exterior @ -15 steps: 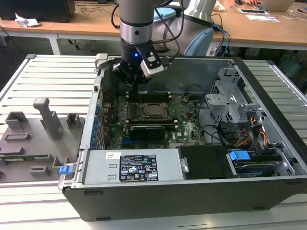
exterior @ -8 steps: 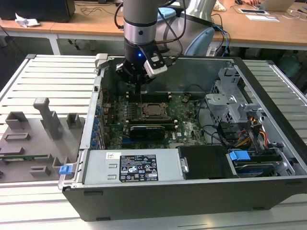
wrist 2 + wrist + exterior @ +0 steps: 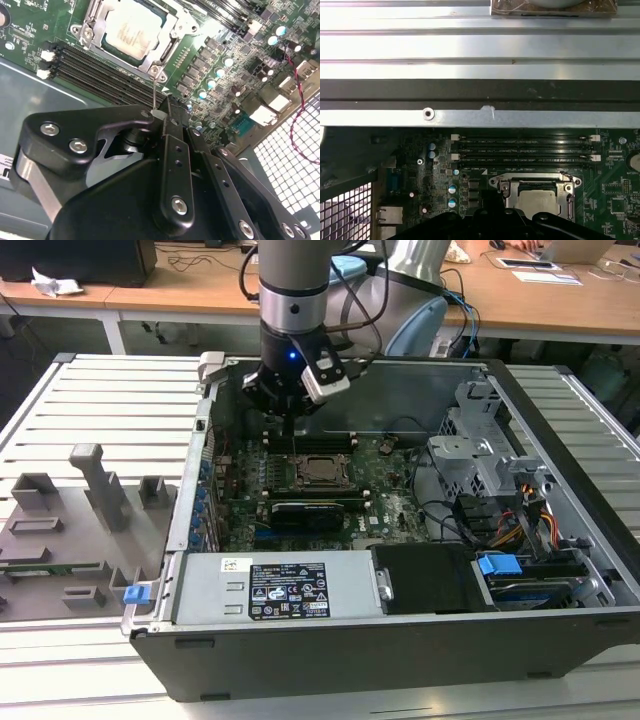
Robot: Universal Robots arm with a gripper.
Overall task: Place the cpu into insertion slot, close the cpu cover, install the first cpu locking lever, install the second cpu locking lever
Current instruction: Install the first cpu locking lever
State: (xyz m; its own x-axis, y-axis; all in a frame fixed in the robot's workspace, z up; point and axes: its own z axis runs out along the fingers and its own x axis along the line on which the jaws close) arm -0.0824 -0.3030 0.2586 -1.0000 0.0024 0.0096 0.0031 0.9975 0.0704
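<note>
Silver cpu [image 3: 131, 31] sits in insertion slot [image 3: 172, 37], upper left of second wrist view, cpu cover [image 3: 96, 20] down. Claw [image 3: 159, 109] pinched narrow on thin locking lever [image 3: 153, 92]. Go slow, push straight.

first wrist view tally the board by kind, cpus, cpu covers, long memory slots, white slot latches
cpu: 1
cpu cover: 1
memory slots: 4
white slot latches: 4
total: 10
</note>
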